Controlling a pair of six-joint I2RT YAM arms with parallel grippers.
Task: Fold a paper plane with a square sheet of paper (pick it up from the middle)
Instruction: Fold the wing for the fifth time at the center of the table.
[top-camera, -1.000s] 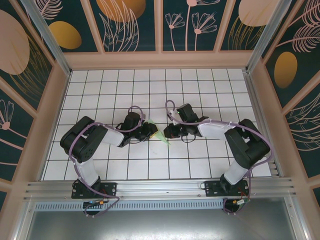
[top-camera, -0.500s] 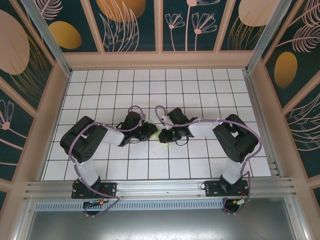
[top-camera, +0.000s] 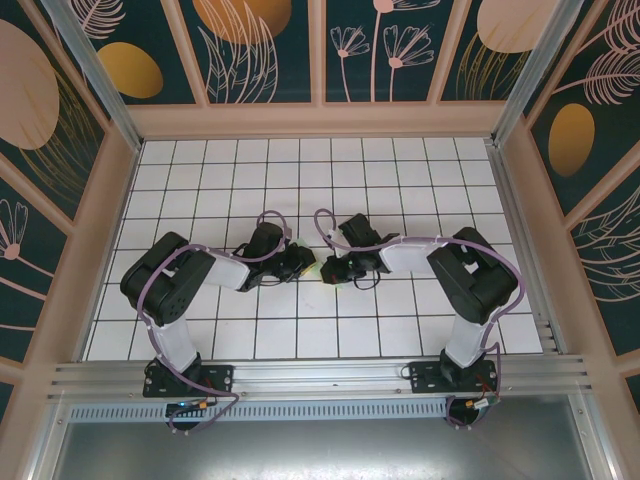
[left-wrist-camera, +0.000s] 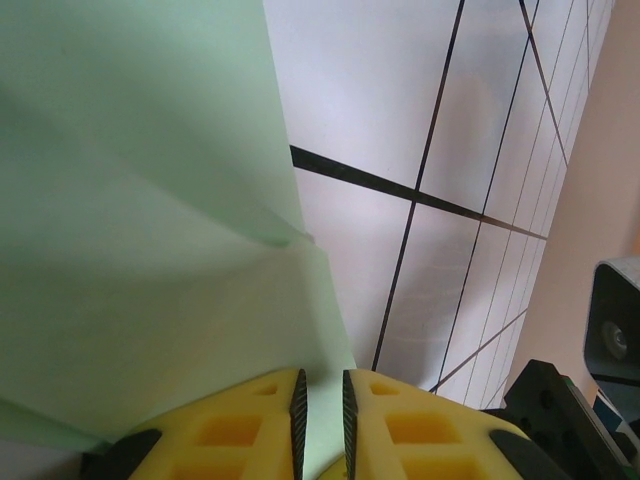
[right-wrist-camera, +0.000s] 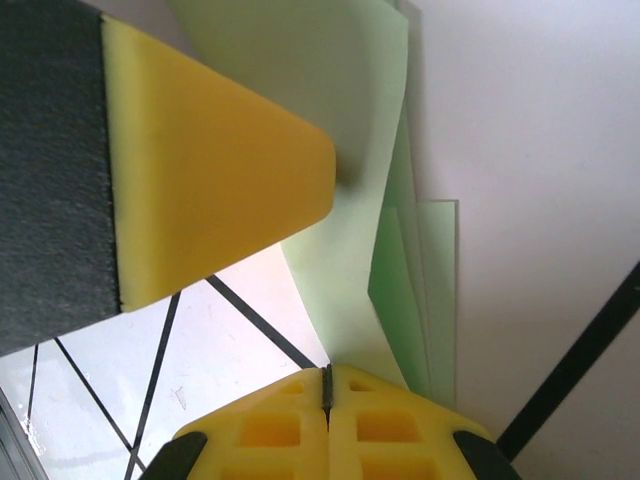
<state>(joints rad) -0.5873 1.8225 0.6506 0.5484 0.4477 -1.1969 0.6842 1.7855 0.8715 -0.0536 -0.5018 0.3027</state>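
creasing step, by the look. paper (top-camera: 317, 267) sitting centre of top view; left gripper (left-wrist-camera: 320, 395) part open over it, right gripper (right-wrist-camera: 327, 372) clamping its layered edge. next move probably calling for aligned edges, gentle pull.

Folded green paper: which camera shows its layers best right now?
Right wrist. The folded paper shows its stacked layer edges fanned apart, running down into the shut right claw. Left wrist shows its broad face with one crease; top external shows a tiny pale sliver.
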